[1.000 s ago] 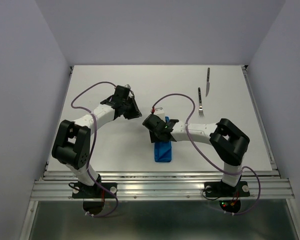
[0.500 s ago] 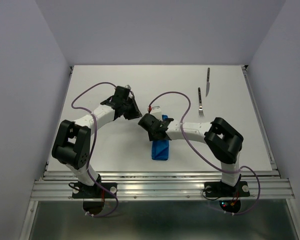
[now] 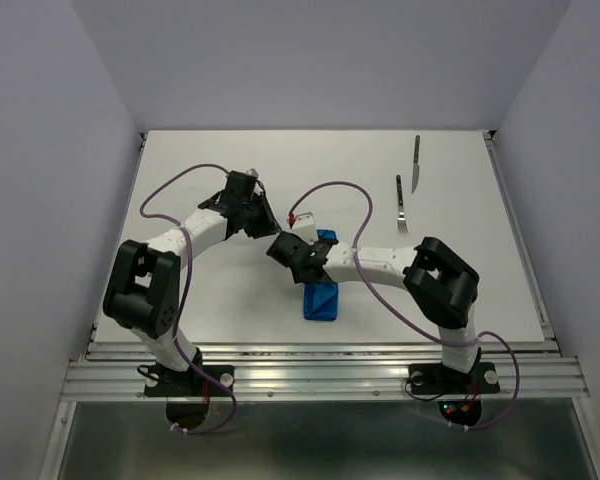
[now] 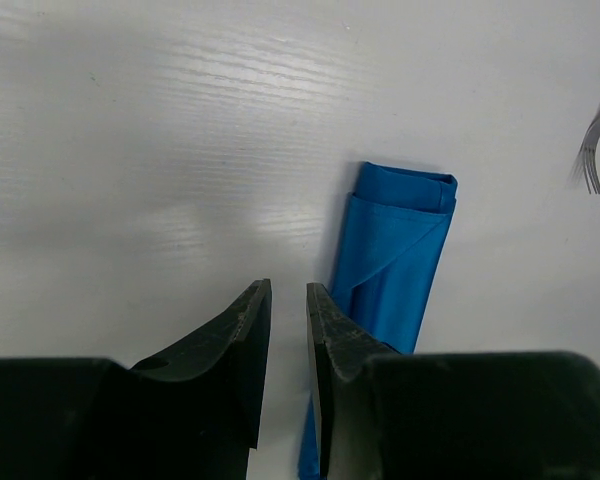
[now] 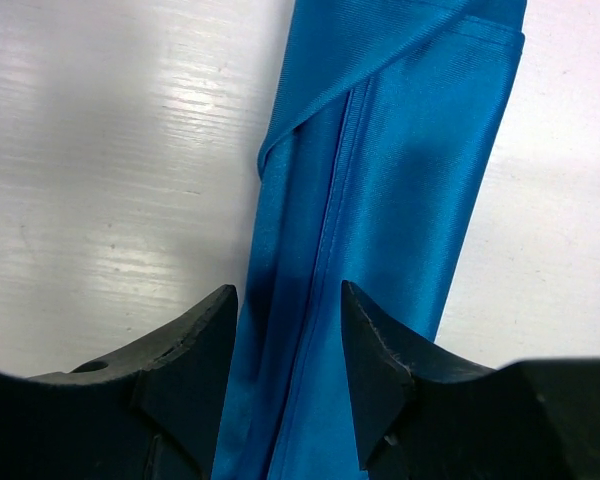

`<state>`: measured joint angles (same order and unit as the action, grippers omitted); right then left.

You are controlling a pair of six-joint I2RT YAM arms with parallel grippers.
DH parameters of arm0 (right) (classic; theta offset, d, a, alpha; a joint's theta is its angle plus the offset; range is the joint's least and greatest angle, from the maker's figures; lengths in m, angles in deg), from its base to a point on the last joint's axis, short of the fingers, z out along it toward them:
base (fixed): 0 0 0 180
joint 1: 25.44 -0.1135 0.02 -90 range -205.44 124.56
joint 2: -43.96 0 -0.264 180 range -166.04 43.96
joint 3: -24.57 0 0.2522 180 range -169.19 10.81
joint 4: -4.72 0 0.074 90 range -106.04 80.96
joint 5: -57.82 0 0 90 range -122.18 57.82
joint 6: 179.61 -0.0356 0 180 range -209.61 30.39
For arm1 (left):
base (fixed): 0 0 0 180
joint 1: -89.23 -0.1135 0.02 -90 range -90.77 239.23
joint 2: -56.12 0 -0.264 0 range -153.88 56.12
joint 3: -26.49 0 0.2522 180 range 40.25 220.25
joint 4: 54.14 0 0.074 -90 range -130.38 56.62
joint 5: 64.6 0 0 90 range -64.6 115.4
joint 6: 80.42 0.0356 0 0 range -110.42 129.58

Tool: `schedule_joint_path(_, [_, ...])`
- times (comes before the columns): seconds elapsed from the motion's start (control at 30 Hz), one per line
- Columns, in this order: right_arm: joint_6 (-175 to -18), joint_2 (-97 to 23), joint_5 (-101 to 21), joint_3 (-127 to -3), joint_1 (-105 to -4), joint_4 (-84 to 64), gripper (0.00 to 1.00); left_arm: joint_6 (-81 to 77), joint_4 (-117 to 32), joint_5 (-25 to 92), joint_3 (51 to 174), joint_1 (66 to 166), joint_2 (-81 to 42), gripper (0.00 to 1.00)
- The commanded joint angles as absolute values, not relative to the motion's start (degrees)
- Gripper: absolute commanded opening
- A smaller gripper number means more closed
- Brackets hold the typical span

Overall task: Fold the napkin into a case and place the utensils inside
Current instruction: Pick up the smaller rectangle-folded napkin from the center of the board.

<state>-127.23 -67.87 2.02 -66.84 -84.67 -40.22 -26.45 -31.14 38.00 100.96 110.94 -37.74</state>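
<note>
Right tool (image 5: 288, 300) poised above the folded blue case (image 3: 322, 298).
Case runs lengthwise from the counter (image 3: 230, 310)'s near edge under its half-open, empty jaws; left tool (image 4: 288, 300), narrow and empty, sits farther off.

We find the napkin (image 3: 322, 300) lying flat on the table (image 3: 210, 160), at about six o'clock from the table's middle, its length running twelve to six. The fork (image 3: 402, 206) and the knife (image 3: 416, 164) lie well apart from it, between one and two o'clock, with the knife just beyond the fork toward one o'clock.
</note>
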Motion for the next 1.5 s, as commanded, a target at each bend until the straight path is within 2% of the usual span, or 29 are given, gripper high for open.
schedule_joint_path(0.0, [-128.3, -69.6, 4.7, -69.2, -84.9, -41.6, 0.51, -25.1, -31.7, 38.5, 100.5, 110.1, -34.1, 0.33])
schedule_joint_path(0.5, [-128.2, -71.9, 4.7, -69.6, -84.9, -40.9, 0.46, -24.9, -31.9, 39.1, 100.5, 109.5, -35.1, 0.33])
schedule_joint_path(0.7, [-128.2, -73.9, 8.4, -72.3, -84.9, -44.2, 0.45, -24.9, -31.9, 39.1, 100.3, 109.5, -35.3, 0.33])
schedule_joint_path(0.93, [-127.8, -74.0, 8.3, -72.9, -84.9, -43.3, 0.21, -24.8, -31.8, 39.3, 100.0, 108.8, -34.7, 0.33])
schedule_joint_path(1.2, [-126.4, -72.5, 6.4, -71.2, -84.9, -40.0, 0.01, -24.4, -30.5, 39.3, 99.5, 106.1, -31.8, 0.33])
schedule_joint_path(1.3, [-125.2, -70.5, 3.9, -69.2, -84.9, -36.7, 0.01, -24.0, -29.4, 39.1, 99.6, 104.4, -29.8, 0.33])
schedule_joint_path(1.47, [-121.7, -62.9, -9.0, -62.2, -82.5, -23.6, 0.01, -23.2, -27.2, 38.1, 99.9, 101.5, -25.9, 0.33])
